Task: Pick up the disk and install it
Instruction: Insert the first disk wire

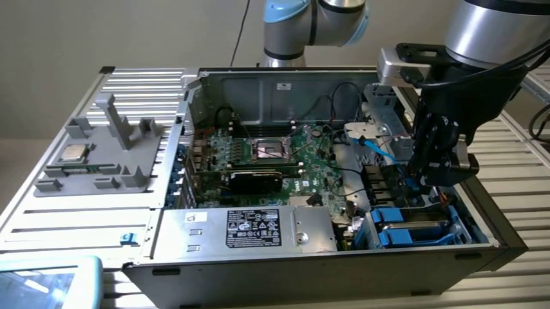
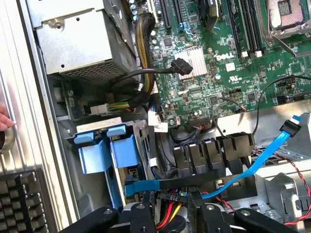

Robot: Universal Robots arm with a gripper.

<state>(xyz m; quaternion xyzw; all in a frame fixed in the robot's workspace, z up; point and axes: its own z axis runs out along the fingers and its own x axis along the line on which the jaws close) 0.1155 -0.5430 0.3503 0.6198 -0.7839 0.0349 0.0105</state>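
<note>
The disk (image 1: 419, 223), silver-grey in a bright blue carrier, sits in the drive bay at the near corner of the open computer case, on the exterior view's right. Blue carrier ends (image 2: 104, 151) also stand in that bay in the wrist view. My gripper (image 1: 434, 182) hangs just above and behind the bay. Its black fingers (image 2: 146, 201) stand apart, with red and yellow wires visible in the gap between them (image 2: 170, 198). A blue piece (image 2: 141, 186) with a black strip lies just past the fingertips. I cannot tell whether the fingers touch it.
A blue data cable (image 2: 272, 145) runs loose over the black cable clips (image 2: 214, 150). The motherboard (image 1: 275, 154) and the power supply box (image 1: 249, 228) fill the case. A grey parts tray with a processor chip (image 1: 73, 152) is on the exterior view's left. A hand (image 2: 4, 121) and a keyboard (image 2: 19, 199) lie outside the case wall.
</note>
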